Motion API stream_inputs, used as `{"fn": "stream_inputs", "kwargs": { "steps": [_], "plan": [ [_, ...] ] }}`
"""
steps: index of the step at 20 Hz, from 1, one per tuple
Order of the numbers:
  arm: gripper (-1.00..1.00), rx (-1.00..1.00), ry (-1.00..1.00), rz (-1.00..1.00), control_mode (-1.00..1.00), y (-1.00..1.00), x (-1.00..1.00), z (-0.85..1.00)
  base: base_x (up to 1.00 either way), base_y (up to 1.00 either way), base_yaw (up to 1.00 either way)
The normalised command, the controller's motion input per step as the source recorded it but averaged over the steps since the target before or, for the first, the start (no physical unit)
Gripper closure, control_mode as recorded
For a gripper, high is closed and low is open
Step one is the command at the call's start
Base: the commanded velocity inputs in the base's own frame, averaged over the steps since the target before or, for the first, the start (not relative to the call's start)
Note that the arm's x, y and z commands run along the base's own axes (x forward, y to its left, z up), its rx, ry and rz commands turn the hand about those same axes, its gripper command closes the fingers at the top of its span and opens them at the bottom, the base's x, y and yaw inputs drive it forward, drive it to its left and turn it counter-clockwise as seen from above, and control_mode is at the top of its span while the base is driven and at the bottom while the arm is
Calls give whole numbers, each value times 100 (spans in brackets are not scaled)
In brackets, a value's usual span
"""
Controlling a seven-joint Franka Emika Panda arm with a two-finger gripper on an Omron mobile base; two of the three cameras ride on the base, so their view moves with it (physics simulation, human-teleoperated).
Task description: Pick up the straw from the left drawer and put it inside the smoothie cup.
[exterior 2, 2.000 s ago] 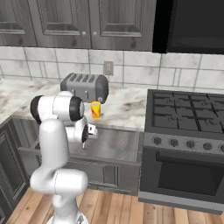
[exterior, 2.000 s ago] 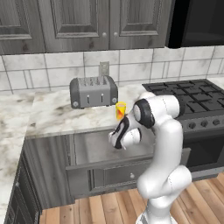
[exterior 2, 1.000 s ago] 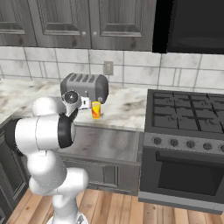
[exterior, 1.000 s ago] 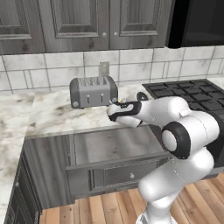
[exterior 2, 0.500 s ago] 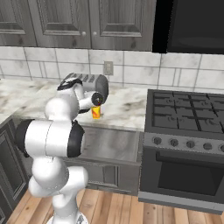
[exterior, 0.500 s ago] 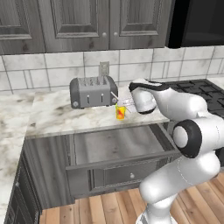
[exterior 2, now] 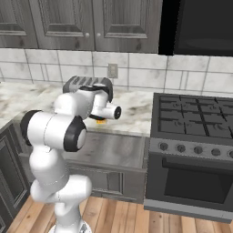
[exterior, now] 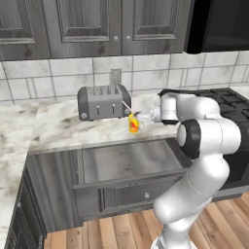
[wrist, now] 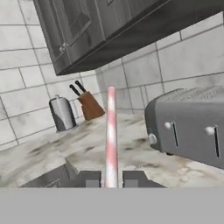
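The small yellow smoothie cup [exterior: 133,124] stands on the marble counter just right of the toaster. My gripper [exterior: 140,116] hovers right above and beside the cup, shut on the straw [exterior: 127,107], which slants up and left toward the toaster. In the hand view the pale pink straw [wrist: 111,131] runs straight up from between my two dark fingertips, where the gripper [wrist: 111,180] holds it. The left drawer [exterior: 121,190] stands pulled open below the counter, its grey inside bare. From the right base my forearm covers most of the cup [exterior 2: 101,121].
A grey toaster [exterior: 103,102] sits close to the left of the cup, with the toaster [wrist: 192,127] large in the hand view. A knife block [wrist: 89,106] and a metal canister [wrist: 61,113] stand farther along the counter. The stove [exterior 2: 195,123] lies to the right.
My arm swung up from the open drawer to the counter, carrying the straw, and now holds it next to the cup by the toaster.
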Motion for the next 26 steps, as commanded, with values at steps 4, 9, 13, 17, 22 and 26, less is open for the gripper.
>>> {"fn": "stream_inputs", "kwargs": {
  "steps": [4,9,13,17,22,26],
  "plan": [
    [100,17,-19,24,-100,-1,19,31,0,0,0],
    [100,17,-20,23,-100,-1,13,24,0,0,0],
    [100,14,-19,16,-100,0,10,5,0,0,0],
    [100,10,-12,2,-100,0,20,0,0,0,0],
    [100,1,-3,0,-100,0,24,0,0,0,0],
    [100,0,0,0,-100,0,36,0,0,0,0]
  ]
}}
